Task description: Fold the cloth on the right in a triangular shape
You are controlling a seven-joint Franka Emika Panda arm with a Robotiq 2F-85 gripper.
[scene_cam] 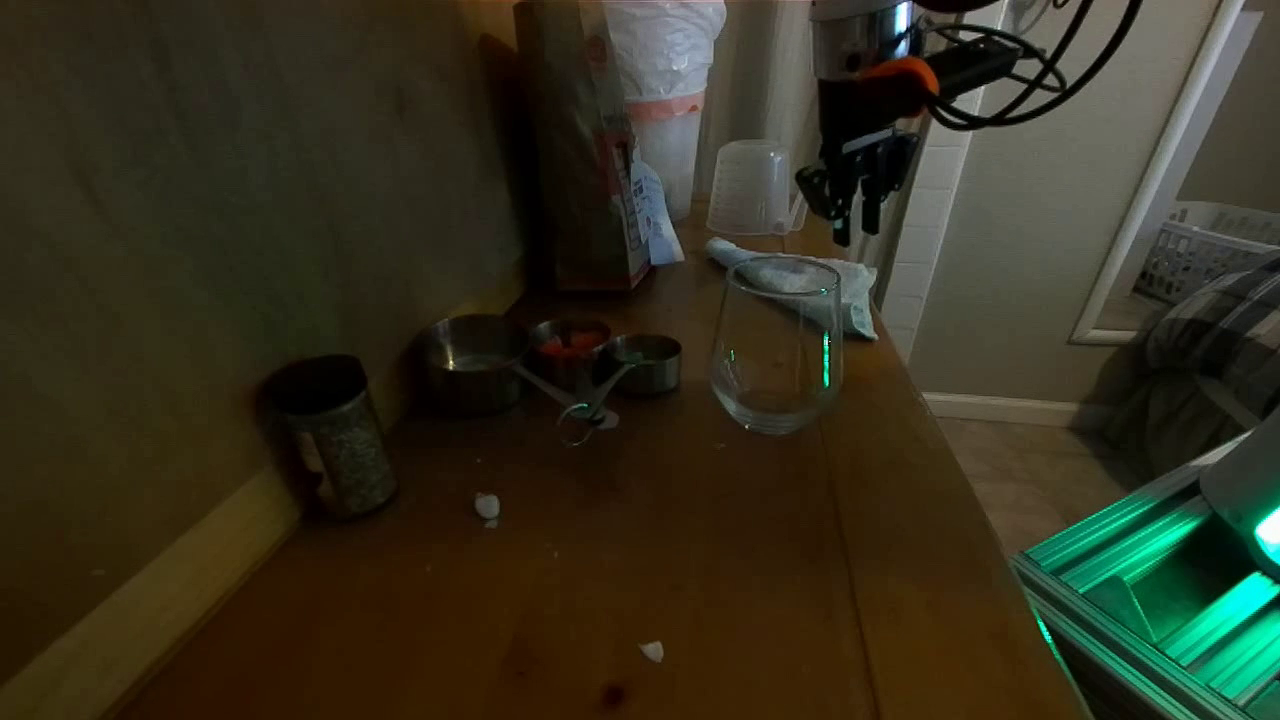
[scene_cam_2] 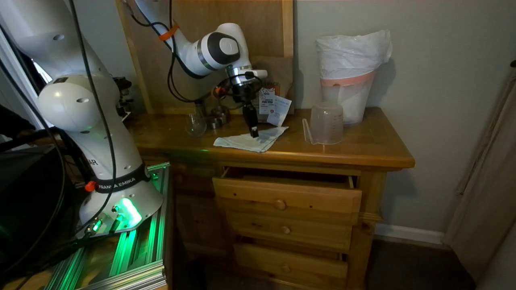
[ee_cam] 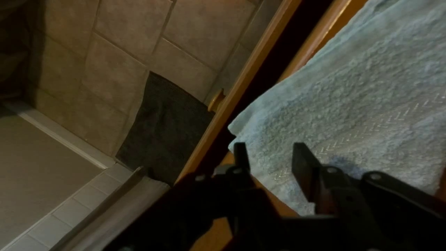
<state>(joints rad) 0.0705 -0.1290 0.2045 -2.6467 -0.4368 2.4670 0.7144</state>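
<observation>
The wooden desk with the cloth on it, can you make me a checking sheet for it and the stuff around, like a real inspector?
Surface: wooden desk, small white bits lying on it.
Job's things: terry cloth, near the desk's front edge; can't tell if its fold is finished.
Clutter: stemless glass, metal measuring cups, dark-topped jar, plastic measuring jug, paper bag, lined bin.
Grippers: one gripper, open, over the cloth; not touching it.
Cables: black cables in loops beside the robot arm.
Surroundings: top drawer partly pulled out; laundry basket in the background.
</observation>
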